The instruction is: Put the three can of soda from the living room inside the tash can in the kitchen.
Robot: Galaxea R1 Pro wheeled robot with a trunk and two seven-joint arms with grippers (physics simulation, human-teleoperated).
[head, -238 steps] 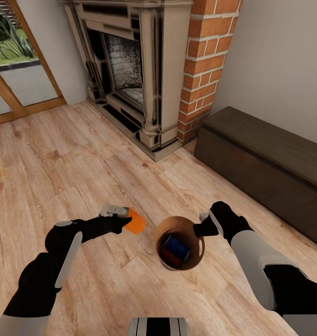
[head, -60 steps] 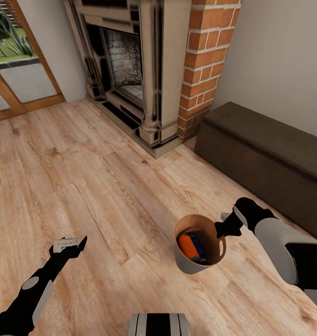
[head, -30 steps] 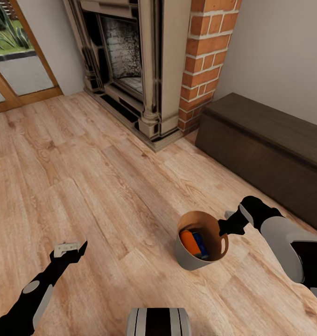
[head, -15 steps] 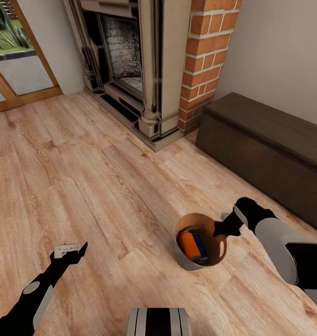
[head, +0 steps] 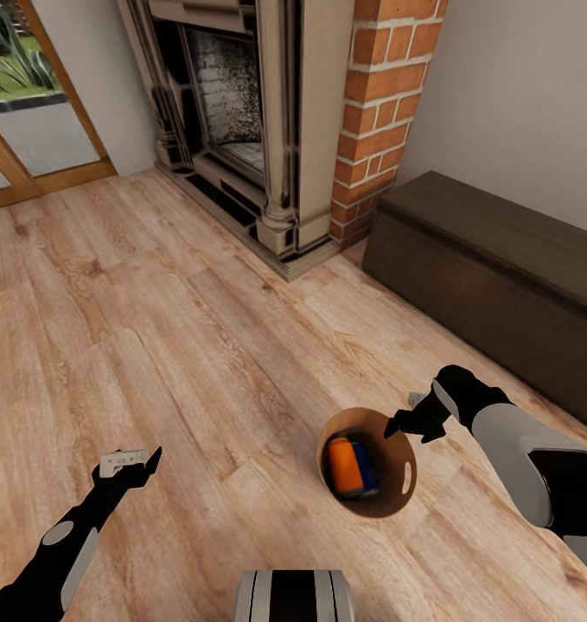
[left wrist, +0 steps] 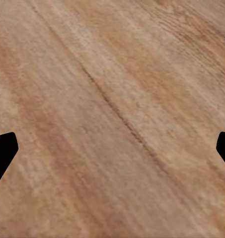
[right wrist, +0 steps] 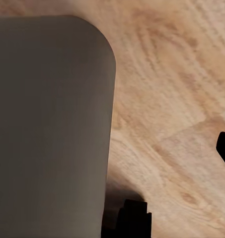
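On the light wood-plank floor (head: pixel 181 345) of the living room, the tash can (head: pixel 395 499) sits low and right of centre in the head view, its round mouth facing up toward the camera. Inside it lie an orange can of soda (head: pixel 342 464) and, just beside it, a blue can of soda (head: pixel 364 466), the two touching; a third can cannot be made out.

The right arm reaches forward from the right edge, white forearm and black wrist bent inward toward the bin. The right gripper (head: pixel 405 425) sits at the bin's far rim, its dark fingers touching or just over the edge; whether they pinch the rim cannot be told from the head view. In the right wrist view the bin's grey outer wall (right wrist: pixel 47 124) looms close, with one dark fingertip (right wrist: pixel 224 148) at the frame's edge and wood floor (right wrist: pixel 167 99) beyond.

The left arm stretches forward low at the left, slender black forearm angled up and inward, well apart from the bin. The left gripper (head: pixel 129 460) hovers over bare floor with its fingers spread wide and nothing between them; in the left wrist view the two black fingertips (left wrist: pixel 3 151) sit at opposite edges over wood grain (left wrist: pixel 112 109).

Behind stand a brick fireplace (head: pixel 267 130), a dark low cabinet (head: pixel 492 276) along the wall, and a wood-framed glass door (head: pixel 34 130).
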